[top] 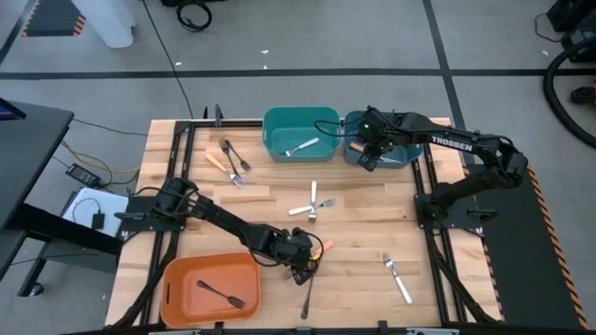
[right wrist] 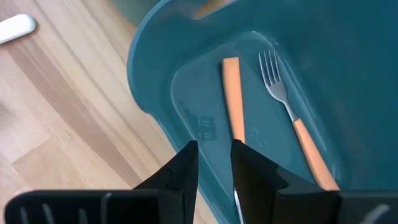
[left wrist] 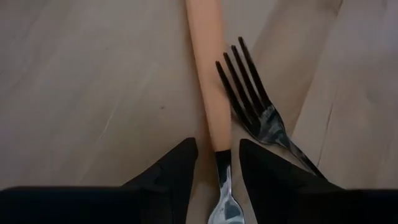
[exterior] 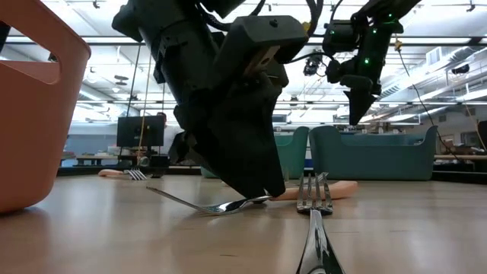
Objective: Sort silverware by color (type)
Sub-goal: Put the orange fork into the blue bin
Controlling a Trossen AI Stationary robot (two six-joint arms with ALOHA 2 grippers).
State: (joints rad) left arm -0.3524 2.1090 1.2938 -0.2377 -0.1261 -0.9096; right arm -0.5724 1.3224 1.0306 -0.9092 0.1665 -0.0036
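Note:
My left gripper (top: 301, 255) is low over the table's near middle and open. Its fingers stand on either side of an orange-handled fork (left wrist: 205, 74), where the handle meets the metal neck, with a gap on each side. That fork lies flat on the wood beside an all-dark fork (left wrist: 249, 93). My right gripper (top: 366, 158) hangs over the blue-grey bin (right wrist: 143, 74), fingers a narrow gap apart and pointing down. Two orange-handled forks (right wrist: 233, 99) (right wrist: 301, 134) lie on the bin's floor below it.
A teal bin (top: 270, 126) at the far edge holds a white-handled fork (top: 303, 146). An orange bin (top: 177, 284) at the near left holds a dark fork (top: 222, 295). Loose forks lie at the far left (top: 228, 160), the middle (top: 312, 205) and the near right (top: 396, 277).

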